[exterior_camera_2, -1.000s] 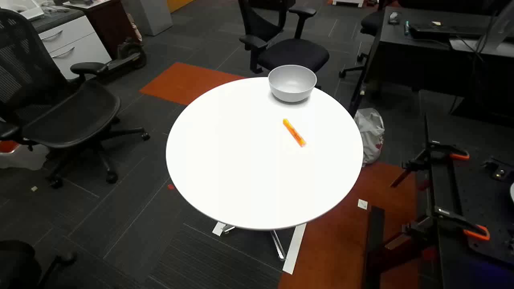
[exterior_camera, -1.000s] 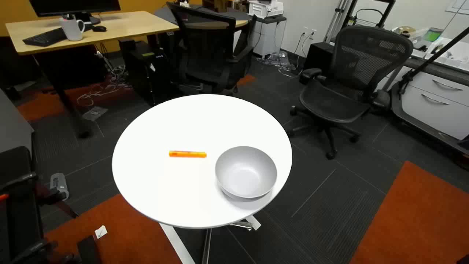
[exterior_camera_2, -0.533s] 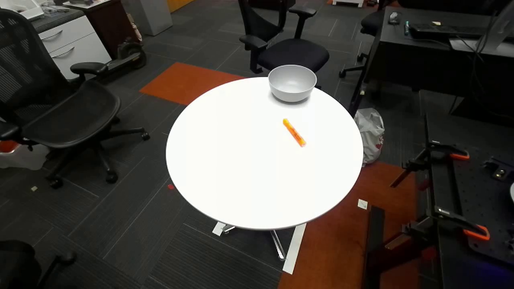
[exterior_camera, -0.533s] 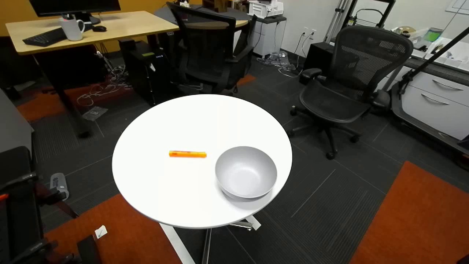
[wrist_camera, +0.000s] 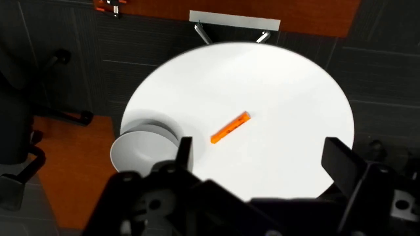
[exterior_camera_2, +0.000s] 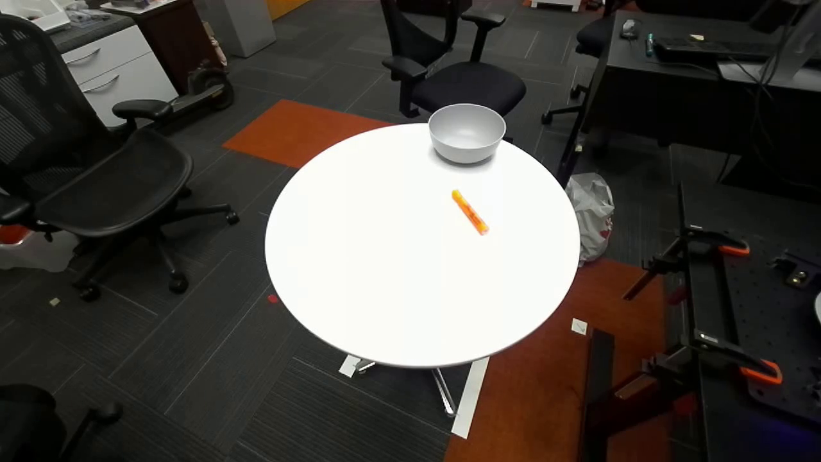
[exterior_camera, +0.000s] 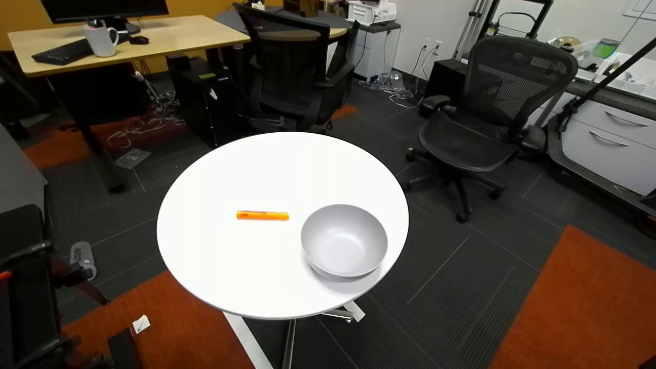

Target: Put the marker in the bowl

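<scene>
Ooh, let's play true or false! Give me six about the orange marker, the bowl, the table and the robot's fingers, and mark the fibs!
1. The marker lies on the table. True.
2. The table is square. False: it is round.
3. The bowl stands right way up. True.
4. The fingers are spread apart. True.
5. The marker is inside the bowl. False: it lies outside the bowl.
6. The bowl is green. False: it is grey.

Orange marker (exterior_camera: 262,216), grey bowl (exterior_camera: 344,241)
</scene>
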You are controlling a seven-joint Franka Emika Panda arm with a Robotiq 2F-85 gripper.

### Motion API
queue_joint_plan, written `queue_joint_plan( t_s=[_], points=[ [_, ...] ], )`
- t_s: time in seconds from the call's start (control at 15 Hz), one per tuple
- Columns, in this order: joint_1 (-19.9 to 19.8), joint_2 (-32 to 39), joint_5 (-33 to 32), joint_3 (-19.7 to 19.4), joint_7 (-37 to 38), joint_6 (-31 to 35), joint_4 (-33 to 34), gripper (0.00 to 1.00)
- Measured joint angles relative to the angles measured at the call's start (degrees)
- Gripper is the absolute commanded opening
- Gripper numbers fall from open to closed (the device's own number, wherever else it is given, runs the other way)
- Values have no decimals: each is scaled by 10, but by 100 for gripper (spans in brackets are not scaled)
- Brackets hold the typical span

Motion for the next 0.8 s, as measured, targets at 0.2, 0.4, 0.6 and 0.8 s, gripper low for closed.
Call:
queue_joint_plan(
  t_s=[0.2,0.4,0.6,0.8],
  points=[
    [10,59,44,24,79,100,-4,100],
    [7,146,67,52,164,207,-1,100],
    [-1,243,73,76,228,260,19,100],
    [-17,344,72,101,286,277,65,100]
  ],
)
